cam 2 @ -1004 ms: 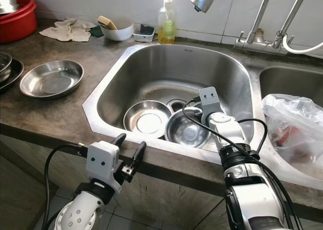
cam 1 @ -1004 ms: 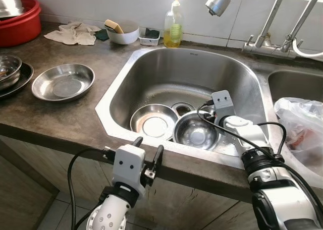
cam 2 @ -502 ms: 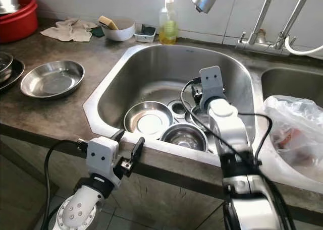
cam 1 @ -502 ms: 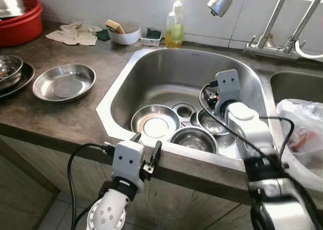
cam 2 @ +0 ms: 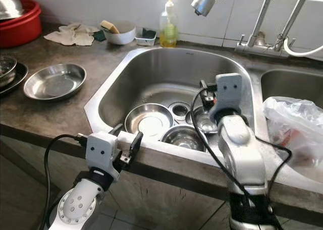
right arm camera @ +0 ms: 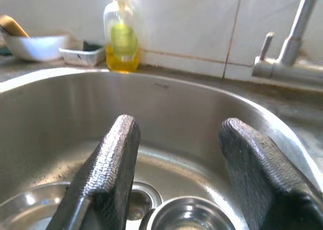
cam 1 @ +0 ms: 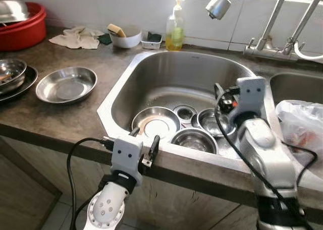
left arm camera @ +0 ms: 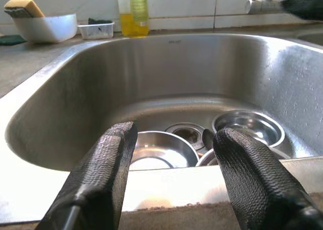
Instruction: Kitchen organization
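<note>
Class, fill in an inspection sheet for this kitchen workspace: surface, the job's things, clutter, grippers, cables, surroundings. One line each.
Surface: dark stone counter around a steel sink; second basin at the robot's right.
Job's things: three steel bowls in the sink by the drain; a steel dish on the counter; stacked bowls on a dark plate at far left.
Clutter: cloth, white bowl with sponge, soap bottle, plastic bag.
Grippers: left gripper open at the sink's front rim; right gripper open over the sink, holding nothing.
Cables: black leads on both wrists.
Surroundings: tiled wall, faucets, red basin.
</note>
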Robot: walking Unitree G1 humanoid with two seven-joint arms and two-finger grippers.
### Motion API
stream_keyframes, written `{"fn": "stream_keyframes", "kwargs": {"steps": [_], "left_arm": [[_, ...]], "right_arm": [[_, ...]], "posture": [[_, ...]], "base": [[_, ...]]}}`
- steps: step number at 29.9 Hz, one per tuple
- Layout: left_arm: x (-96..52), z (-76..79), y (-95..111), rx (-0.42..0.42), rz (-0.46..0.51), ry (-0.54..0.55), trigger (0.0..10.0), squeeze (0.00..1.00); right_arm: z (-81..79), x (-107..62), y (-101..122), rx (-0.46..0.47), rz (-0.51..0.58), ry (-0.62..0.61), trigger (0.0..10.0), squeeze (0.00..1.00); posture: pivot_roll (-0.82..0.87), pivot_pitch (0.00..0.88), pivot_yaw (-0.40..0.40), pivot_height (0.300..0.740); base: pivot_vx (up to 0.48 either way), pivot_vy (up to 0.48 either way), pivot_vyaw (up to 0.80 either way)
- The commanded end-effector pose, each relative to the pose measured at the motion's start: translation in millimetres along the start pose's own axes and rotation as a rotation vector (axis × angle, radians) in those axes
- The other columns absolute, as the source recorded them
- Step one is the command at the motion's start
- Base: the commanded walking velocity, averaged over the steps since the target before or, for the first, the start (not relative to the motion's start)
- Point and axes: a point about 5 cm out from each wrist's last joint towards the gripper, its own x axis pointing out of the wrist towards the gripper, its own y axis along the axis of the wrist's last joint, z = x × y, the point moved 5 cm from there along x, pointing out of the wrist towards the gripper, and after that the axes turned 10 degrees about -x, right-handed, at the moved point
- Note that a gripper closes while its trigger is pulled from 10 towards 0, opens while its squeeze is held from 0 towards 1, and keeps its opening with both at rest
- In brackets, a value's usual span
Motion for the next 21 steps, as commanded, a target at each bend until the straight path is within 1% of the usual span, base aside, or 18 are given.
{"fn": "stream_keyframes", "kwargs": {"steps": [1,3,4,5,6,7,10,15,21], "left_arm": [[-1.2,-1.1,-5,0.000,-0.015,-0.005,10.0,0.00],[-1.2,-1.0,-4,-0.001,-0.013,-0.005,10.0,0.00],[-1.0,-1.0,-4,-0.001,-0.013,-0.006,10.0,0.00],[-1.0,-1.0,-4,-0.001,-0.013,-0.006,10.0,0.00],[-0.9,-0.8,-4,0.000,-0.012,-0.006,10.0,0.00],[-0.8,-0.8,-4,-0.001,-0.010,-0.005,10.0,0.00],[-1.1,-0.7,-2,-0.003,-0.002,-0.003,10.0,0.00],[-1.5,-0.8,-1,-0.005,0.006,0.006,10.0,0.00],[-3.8,-1.9,-4,-0.009,-0.004,0.016,10.0,0.00]], "right_arm": [[-0.7,-12.0,8,0.064,0.024,0.006,10.0,0.00],[-0.7,-23.3,12,0.099,0.078,0.009,10.0,0.00],[-1.3,-27.1,12,0.093,0.089,0.012,10.0,0.00],[-1.3,-27.1,12,0.093,0.089,0.012,10.0,0.00],[-4.8,-34.4,11,0.082,0.092,0.027,10.0,0.00],[-6.7,-37.9,9,0.086,0.091,0.036,10.0,0.00],[-9.9,-45.1,4,0.097,0.080,0.034,10.0,0.00],[-21.3,-59.1,-1,0.081,0.076,0.074,10.0,0.00],[-29.7,-63.5,-2,0.060,0.083,0.096,10.0,0.00]], "posture": [[0.14,0.099,-0.018,0.740],[0.13,0.096,-0.020,0.740],[0.13,0.095,-0.018,0.740],[0.13,0.095,-0.018,0.740],[0.13,0.095,-0.018,0.740],[0.13,0.093,-0.018,0.740],[0.13,0.093,-0.018,0.740],[0.14,0.086,-0.023,0.740],[0.14,0.087,-0.023,0.740]], "base": [[0.000,0.000,0.00],[0.000,0.000,0.00],[0.000,0.000,0.00],[0.000,0.000,0.00],[0.000,0.000,0.00],[0.000,0.000,0.00],[0.000,0.000,0.00],[0.000,0.000,0.00],[0.000,0.000,0.00]]}}
